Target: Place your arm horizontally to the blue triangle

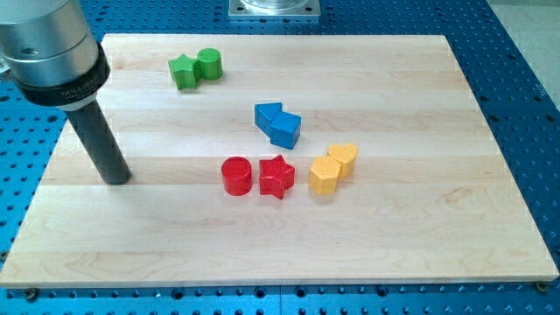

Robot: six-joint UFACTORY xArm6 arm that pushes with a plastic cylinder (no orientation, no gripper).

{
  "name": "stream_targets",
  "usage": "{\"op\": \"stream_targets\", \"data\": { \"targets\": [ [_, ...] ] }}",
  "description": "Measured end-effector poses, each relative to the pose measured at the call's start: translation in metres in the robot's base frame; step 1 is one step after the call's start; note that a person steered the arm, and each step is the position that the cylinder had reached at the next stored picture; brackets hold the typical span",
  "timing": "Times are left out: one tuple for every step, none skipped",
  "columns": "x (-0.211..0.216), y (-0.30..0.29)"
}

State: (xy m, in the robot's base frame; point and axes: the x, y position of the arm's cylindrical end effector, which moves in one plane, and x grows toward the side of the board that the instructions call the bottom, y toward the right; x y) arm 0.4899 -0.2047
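The blue triangle (267, 115) lies near the middle of the wooden board (420, 227), touching a second blue block (286, 129) on its lower right. My tip (115, 178) rests on the board at the view's left. It stands far left of the blue triangle and lower in the view, touching no block.
A green star (184, 72) and a green cylinder (209, 63) touch at the view's top. A red cylinder (236, 176) and a red star (276, 177) sit below the blue blocks. A yellow hexagon (325, 175) and a second yellow block (344, 158) lie to the right.
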Motion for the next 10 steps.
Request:
{"op": "stream_targets", "data": {
  "targets": [
    [0.000, 0.000],
    [0.000, 0.003],
    [0.000, 0.003],
    [0.000, 0.003],
    [0.000, 0.003],
    [0.000, 0.007],
    [0.000, 0.012],
    [0.000, 0.015],
    [0.000, 0.015],
    [-0.003, 0.015]
  ]
}}
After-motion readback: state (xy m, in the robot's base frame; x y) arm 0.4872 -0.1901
